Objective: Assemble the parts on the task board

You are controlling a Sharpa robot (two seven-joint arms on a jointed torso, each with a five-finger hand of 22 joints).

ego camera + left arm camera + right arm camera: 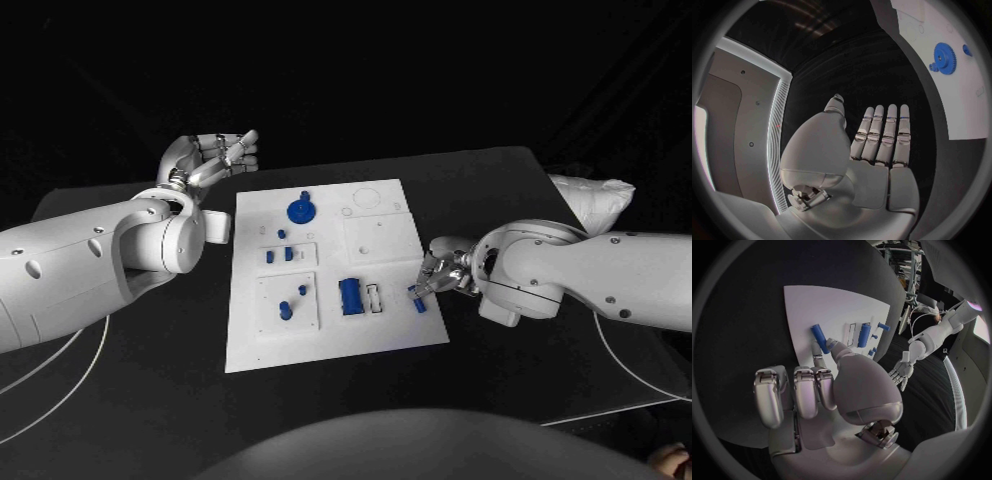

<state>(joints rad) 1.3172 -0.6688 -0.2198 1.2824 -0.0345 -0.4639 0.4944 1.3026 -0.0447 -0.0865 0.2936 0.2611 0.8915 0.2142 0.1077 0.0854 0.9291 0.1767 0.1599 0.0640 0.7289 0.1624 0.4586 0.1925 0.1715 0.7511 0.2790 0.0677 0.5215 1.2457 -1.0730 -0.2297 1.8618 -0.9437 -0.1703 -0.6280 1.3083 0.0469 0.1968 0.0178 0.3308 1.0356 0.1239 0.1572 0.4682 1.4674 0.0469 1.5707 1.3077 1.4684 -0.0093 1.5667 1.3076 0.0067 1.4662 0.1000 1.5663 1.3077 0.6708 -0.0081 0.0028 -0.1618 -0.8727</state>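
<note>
At the task board's point(335, 330) right edge, right robot hand point(434, 272) pinches a small blue peg point(418, 298), tip touching the board. Peg judged light, rigid, slick plastic; grip mid-shaft. Left robot hand point(211, 155) released, fingers straight, above bench point(144, 390) beside the board's far-left corner. Right wrist view confirms thumb-and-finger contact; head view places blue gear point(302, 210).

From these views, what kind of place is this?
Likely a robotics lab test bench: a black table, a white task board with blue parts, and metal racks behind.
</note>
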